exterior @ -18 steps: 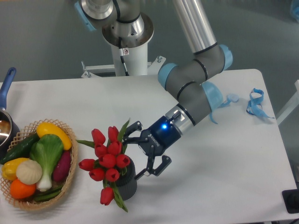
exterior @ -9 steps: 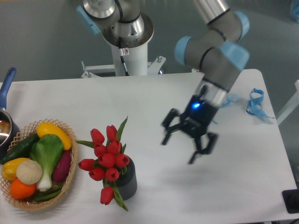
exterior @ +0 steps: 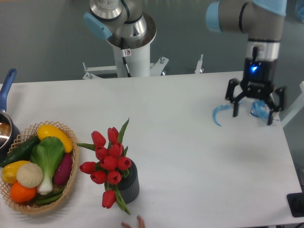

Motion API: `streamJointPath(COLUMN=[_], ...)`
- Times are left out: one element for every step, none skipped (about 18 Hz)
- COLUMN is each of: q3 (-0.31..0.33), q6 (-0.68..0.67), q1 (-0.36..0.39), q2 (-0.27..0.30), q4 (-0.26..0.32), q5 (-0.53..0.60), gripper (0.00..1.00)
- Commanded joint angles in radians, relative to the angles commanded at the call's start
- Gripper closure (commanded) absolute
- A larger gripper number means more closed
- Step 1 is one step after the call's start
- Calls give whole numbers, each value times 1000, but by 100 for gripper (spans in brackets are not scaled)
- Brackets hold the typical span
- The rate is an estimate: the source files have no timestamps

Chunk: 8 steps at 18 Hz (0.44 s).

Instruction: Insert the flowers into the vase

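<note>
The flowers (exterior: 108, 164), a bunch of red tulips with green leaves, stand in the dark grey ribbed vase (exterior: 128, 183) at the table's front left of centre. One tulip droops over the vase's left side. My gripper (exterior: 252, 116) hangs open far off at the right of the table, fingers pointing down, with nothing between them.
A wicker basket (exterior: 68, 182) of toy vegetables sits at the front left, with a pot (exterior: 5, 124) and its blue handle beyond it at the left edge. Blue straps (exterior: 218, 115) lie near my gripper. Fingertips of a person's hand (exterior: 134, 223) show at the bottom edge below the vase.
My open gripper has drawn away from the vase, rising and swinging to the far right of the table. The flowers stay in the vase. Fingertips have appeared at the bottom edge.
</note>
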State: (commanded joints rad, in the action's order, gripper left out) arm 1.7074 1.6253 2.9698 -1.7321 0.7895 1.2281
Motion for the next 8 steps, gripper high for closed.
streamJointPath(q3=[-8, -14, -23, -34, -46, -60, -75, -86], q6=[55, 100, 120, 128, 128, 133, 157, 209], q1=[-2, 0, -2, -2, 0, 0, 3, 5], q2=[14, 25, 34, 54, 71, 77, 88, 92], q4=[35, 71, 106, 143, 184, 230, 270, 296], q5=[40, 63, 68, 68, 68, 70, 70, 71], gripper=[0, 0, 0, 0, 0, 0, 0, 0])
